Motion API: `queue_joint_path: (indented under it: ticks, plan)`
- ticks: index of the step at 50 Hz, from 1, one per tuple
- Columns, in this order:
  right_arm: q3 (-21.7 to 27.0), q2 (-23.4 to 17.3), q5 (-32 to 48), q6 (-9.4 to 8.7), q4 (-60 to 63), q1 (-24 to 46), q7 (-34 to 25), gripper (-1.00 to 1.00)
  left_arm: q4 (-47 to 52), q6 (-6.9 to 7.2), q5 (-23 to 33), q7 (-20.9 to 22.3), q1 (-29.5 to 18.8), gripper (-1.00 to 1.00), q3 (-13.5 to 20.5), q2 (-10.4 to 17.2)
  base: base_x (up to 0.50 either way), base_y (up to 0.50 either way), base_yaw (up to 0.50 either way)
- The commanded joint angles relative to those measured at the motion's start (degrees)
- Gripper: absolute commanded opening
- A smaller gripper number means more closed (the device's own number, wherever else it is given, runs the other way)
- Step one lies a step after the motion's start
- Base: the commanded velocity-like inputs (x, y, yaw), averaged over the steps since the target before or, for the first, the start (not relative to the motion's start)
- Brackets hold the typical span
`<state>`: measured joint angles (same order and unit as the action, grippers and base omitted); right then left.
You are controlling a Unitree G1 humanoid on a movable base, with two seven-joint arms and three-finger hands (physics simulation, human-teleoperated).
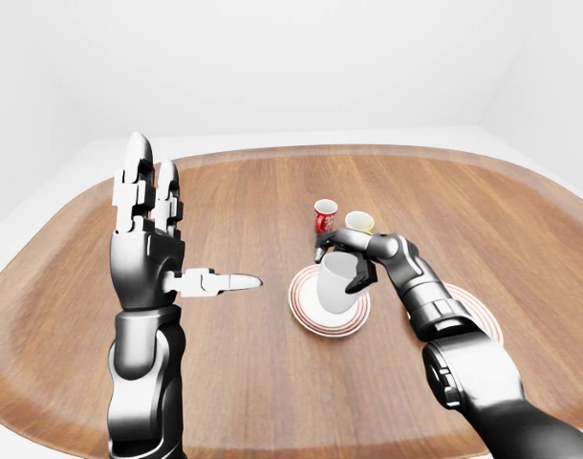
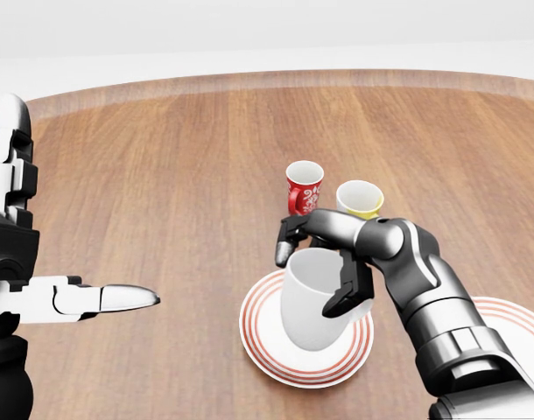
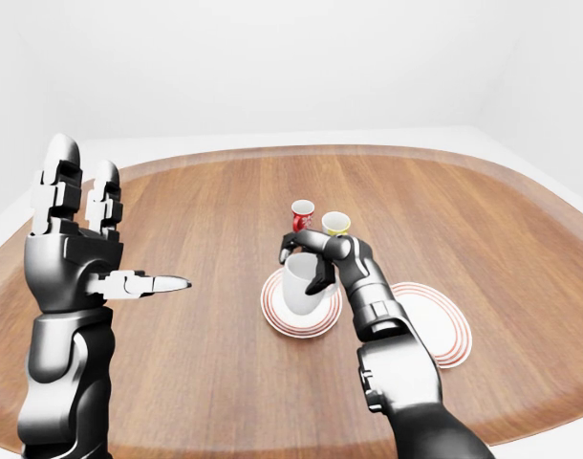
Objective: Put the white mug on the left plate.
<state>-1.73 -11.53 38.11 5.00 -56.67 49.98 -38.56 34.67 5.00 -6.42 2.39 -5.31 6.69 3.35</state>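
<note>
Mug (image 2: 312, 297), white, stiff, probably light and slick-glazed, sits tilted over the left plate (image 2: 260, 343), the right hand (image 2: 324, 258) clasping its rim and wall, a sound hold, while the left hand (image 1: 148, 229) stands open, far left.

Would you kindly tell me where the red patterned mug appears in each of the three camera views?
Left-eye view: the red patterned mug stands just right of centre, above the red-ringed left plate.
Head view: it sits right of centre, in the upper half, above the robot's right hand.
Right-eye view: it is at centre, slightly above the middle.
Shared landmark: the yellow mug stands immediately to its right in every view.
</note>
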Motion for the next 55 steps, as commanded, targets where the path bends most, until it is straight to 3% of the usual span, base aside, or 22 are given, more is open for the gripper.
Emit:
queue_joint_path:
  ticks: [1, 20, 32, 55]
  plan:
    - [0.53, -0.13, 0.40, 0.00, -8.33, 3.47, 3.56, -1.00, 0.01, 0.00, 0.02, 0.04, 0.01, 1.00, 0.02, 0.01, 0.00, 0.00, 0.00]
    - [0.10, 1.05, 1.36, 0.00, -12.46, 7.11, 7.28, -1.00, -0.28, 0.00, -0.02, -0.03, -0.10, 1.00, 0.08, 0.04, 0.00, 0.00, 0.00]
    - [-0.43, 1.82, 4.26, 0.00, -15.52, 9.12, 15.98, -1.00, -0.30, 0.00, -0.11, 0.01, 0.07, 1.00, 0.15, 0.04, 0.00, 0.00, 0.00]
    - [-0.76, 3.54, 7.35, 0.00, -17.69, 7.36, 20.14, -1.00, -0.54, 0.00, -0.22, -0.03, -0.11, 1.00, 0.32, 0.12, 0.00, 0.00, 0.00]
